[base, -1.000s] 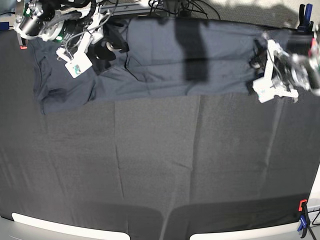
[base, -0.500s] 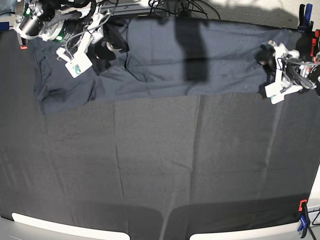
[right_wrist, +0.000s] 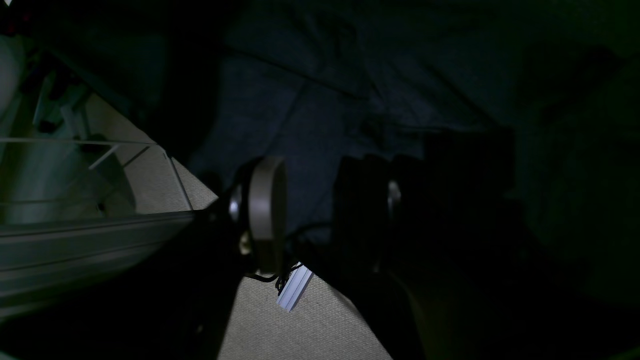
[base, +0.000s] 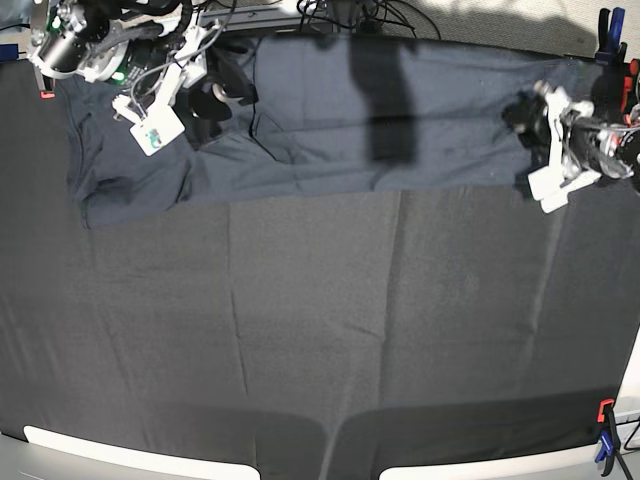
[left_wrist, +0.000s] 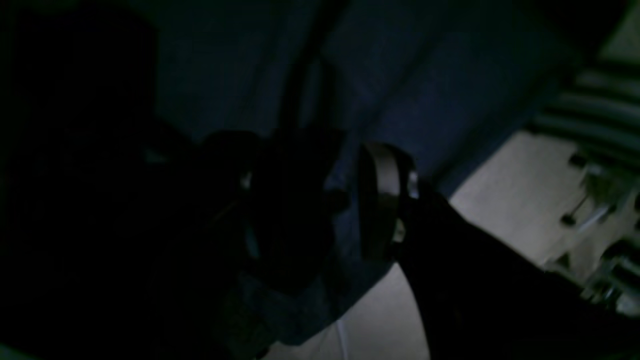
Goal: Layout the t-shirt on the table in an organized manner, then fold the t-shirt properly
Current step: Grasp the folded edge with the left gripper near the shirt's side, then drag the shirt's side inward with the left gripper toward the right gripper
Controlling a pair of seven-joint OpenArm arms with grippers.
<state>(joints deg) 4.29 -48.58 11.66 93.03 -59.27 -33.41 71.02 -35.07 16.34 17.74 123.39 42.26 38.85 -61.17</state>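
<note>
The dark navy t-shirt lies spread in a wide band along the table's far edge, creased at its left end. At the shirt's right end is my left gripper. The left wrist view shows this gripper open, jaws apart, with blue shirt fabric showing in the gap. Over the shirt's upper left part, my right gripper stands open. In the right wrist view its pale pad and dark finger are apart above the fabric.
Cables run behind the table's far edge. A blue clamp sits at the far right corner and a red and blue one at the near right. Pale floor lies beyond the edge.
The left arm has swung a little to the right along the shirt's right end and turned. The right arm and the shirt have not moved.
</note>
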